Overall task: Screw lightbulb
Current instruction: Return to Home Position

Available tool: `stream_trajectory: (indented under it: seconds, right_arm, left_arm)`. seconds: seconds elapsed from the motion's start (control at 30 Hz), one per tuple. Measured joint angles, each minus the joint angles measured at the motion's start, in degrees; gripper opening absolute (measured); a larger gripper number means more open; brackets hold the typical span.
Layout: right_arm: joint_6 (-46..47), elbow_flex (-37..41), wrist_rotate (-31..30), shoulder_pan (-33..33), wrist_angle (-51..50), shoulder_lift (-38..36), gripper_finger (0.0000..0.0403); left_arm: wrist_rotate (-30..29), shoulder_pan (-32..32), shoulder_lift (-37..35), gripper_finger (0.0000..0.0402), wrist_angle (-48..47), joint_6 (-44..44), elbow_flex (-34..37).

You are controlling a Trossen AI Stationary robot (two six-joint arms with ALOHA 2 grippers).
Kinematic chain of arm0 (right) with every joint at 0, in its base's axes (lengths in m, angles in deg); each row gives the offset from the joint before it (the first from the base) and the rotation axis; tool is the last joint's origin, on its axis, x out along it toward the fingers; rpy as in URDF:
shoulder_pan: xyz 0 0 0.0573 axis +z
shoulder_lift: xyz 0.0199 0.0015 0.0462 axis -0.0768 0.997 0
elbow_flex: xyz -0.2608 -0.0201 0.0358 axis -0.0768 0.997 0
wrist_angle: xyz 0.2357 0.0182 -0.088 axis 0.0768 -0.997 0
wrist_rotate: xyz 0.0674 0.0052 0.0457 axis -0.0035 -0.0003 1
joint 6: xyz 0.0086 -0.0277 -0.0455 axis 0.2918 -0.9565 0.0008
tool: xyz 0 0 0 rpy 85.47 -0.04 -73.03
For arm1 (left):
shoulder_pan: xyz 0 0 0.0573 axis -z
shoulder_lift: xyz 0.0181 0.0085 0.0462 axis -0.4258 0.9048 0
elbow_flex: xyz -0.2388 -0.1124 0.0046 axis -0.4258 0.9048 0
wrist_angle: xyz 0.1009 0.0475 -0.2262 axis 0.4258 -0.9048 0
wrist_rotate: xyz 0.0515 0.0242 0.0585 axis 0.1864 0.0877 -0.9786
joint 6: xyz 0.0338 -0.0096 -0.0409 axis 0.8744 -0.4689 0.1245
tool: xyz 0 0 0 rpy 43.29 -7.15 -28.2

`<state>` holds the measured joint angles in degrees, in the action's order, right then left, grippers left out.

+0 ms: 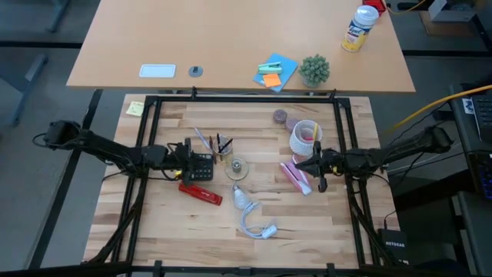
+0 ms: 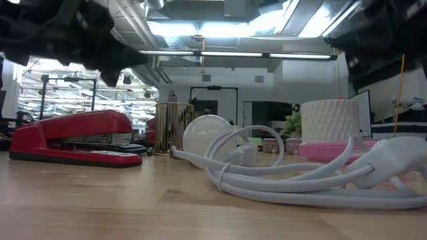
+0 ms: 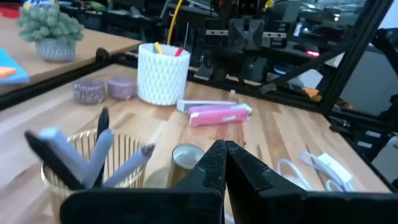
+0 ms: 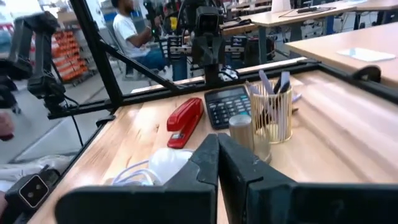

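The lightbulb (image 1: 241, 198) lies on its side on the wooden table (image 1: 177, 231), just beyond the looped white cable (image 1: 257, 225); the low view shows it as a white globe (image 2: 208, 137) behind the cable, and the right wrist view shows it (image 4: 165, 163) near that cable. A silvery socket (image 1: 237, 168) stands upright at mid-table, beside the wire pen holder (image 1: 222, 150). My left gripper (image 1: 190, 155) hovers shut over the calculator (image 1: 201, 166), pointing level toward the socket (image 3: 186, 155). My right gripper (image 1: 299, 164) hovers shut near the pink stapler (image 1: 295, 178), pointing level toward the table's left.
A red stapler (image 1: 201, 193) lies near the calculator. A white cup (image 1: 304, 137) with pens and two small round tins (image 3: 106, 89) stand at the back right. A black frame (image 1: 246, 98) rims the table. Bare wood lies along the near edge.
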<state>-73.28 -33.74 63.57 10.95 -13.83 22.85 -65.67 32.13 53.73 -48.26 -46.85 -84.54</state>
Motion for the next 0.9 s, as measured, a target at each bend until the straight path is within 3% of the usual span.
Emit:
stream_trajectory:
  seconds: [0.13,0.43,0.63,0.9]
  right_arm:
    - [1.49,6.36,0.05,0.0,7.81,-0.07,0.0008]
    - [2.74,6.63,-0.58,0.0,4.87,-0.05,0.0008]
    - [2.67,6.67,-1.08,0.0,3.31,-0.04,0.0008]
    - [2.7,6.72,-1.07,0.0,-0.99,-0.03,0.0008]
  left_arm:
    - [0.53,-0.38,0.0,0.0,2.14,-0.36,2.6]
    - [0.49,-0.4,0.01,0.0,2.04,-3.33,7.34]
    - [-0.39,-0.51,0.07,0.0,-5.67,-1.53,7.47]
    - [-0.41,-0.27,0.09,0.0,-17.44,-6.29,7.47]
